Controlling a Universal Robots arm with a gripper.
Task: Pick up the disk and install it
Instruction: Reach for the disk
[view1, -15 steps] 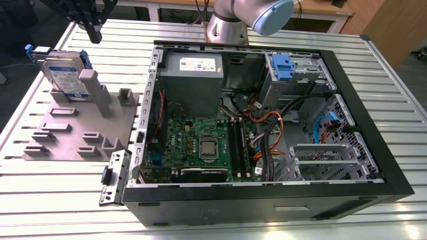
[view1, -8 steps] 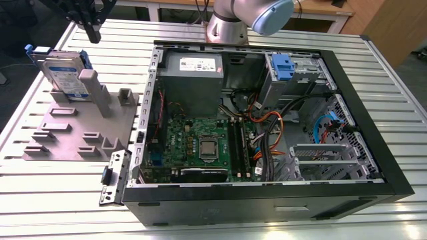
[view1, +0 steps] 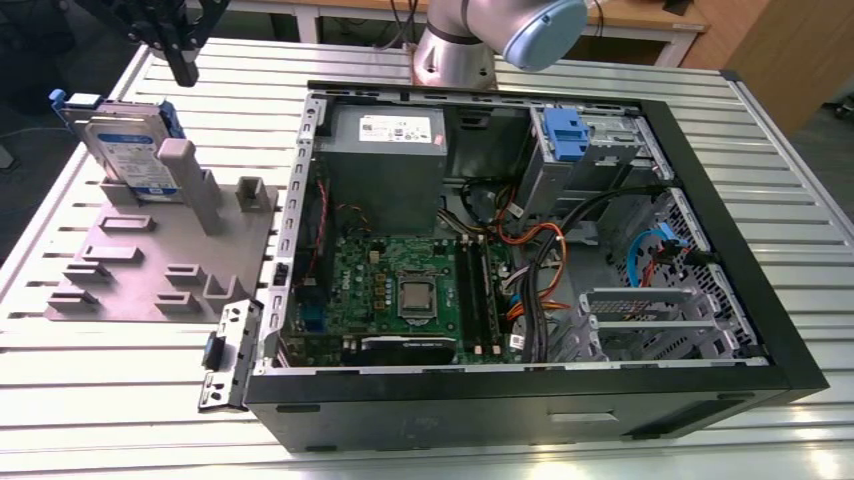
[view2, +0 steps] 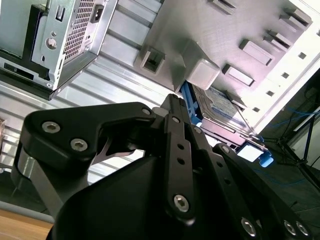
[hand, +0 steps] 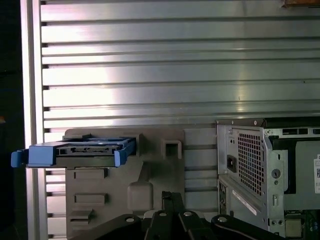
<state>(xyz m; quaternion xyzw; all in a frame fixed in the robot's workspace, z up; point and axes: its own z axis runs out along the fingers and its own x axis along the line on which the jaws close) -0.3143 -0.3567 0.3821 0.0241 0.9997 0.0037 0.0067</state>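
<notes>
Upper left of the exterior view: black gripper (view1: 180, 62), fingers pressed together, nothing held, hanging above and apart from the flat silver metal disk with white-and-blue label and blue plastic rails (view1: 130, 145). Seen in both wrist views too, gripper (view2: 174, 100) (hand: 171, 196) shut and empty, disk (view2: 220, 107) (hand: 82, 151) beyond its tips.

Disk upright on its edge at the far corner of a grey plastic fixture plate with slots and posts (view1: 134, 270), on the exterior view's left. Just beside the disk, a tall grey post (view1: 180, 170) of that plate, crowding its near face.

To the exterior view's right of the plate, touching or nearly so: open black computer case lying on its side (view1: 467, 410), on the slatted aluminium counter (view1: 134, 400). Inside, large grey power-supply box (view1: 384, 165), green motherboard (view1: 400, 285), tangle of cables, small blue plastic latch (view1: 565, 135) at the upper right drive cage.
</notes>
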